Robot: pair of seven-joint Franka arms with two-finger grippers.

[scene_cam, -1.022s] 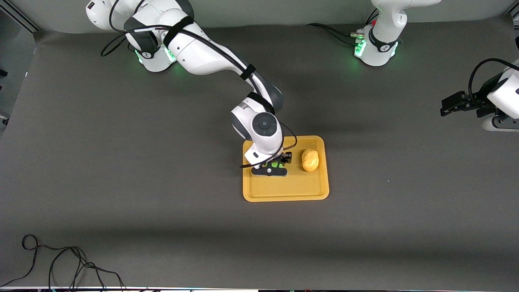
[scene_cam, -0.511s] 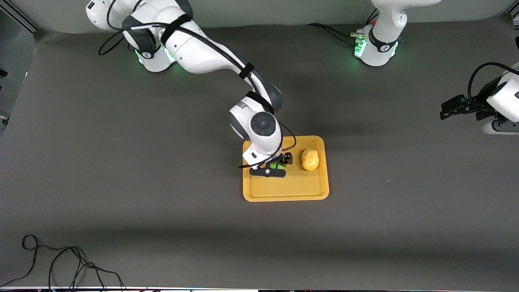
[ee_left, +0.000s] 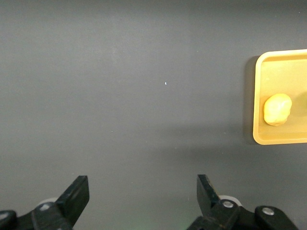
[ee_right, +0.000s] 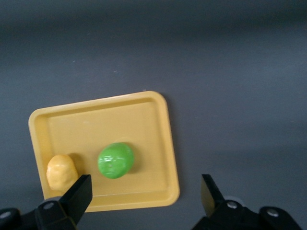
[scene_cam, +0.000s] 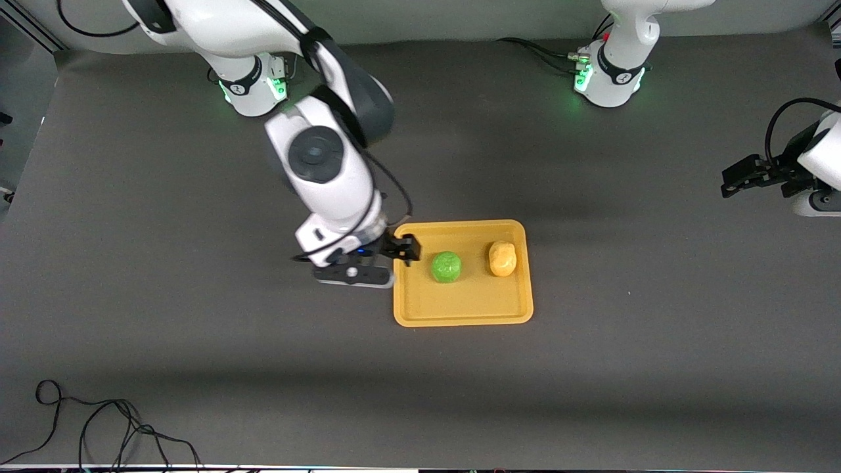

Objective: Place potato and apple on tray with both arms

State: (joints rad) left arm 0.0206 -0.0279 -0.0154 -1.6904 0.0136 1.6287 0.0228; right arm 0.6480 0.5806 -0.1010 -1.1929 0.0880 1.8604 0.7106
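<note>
The orange-yellow tray [scene_cam: 473, 303] [ee_right: 105, 123] [ee_left: 257, 96] lies mid-table. On it rests the green apple [scene_cam: 446, 267] [ee_right: 115, 160], with nothing touching it. Beside it, toward the left arm's end of the tray, lies the yellow-tan potato [scene_cam: 502, 258] [ee_right: 61, 171] [ee_left: 277, 109]. My right gripper [scene_cam: 403, 249] [ee_right: 146, 191] hangs open and empty above the tray's rim at the right arm's end, apart from the apple. My left gripper [scene_cam: 734, 177] [ee_left: 142, 191] waits open and empty over bare mat at the left arm's end of the table.
A dark grey mat covers the table. A loose black cable [scene_cam: 98, 427] coils at the mat's near corner on the right arm's end. The two green-lit bases [scene_cam: 253, 85] [scene_cam: 608, 79] stand along the edge farthest from the front camera.
The right gripper has opened, let go of the apple, risen and drawn back toward the right arm's end of the tray. The apple now lies uncovered. The left arm has barely shifted.
</note>
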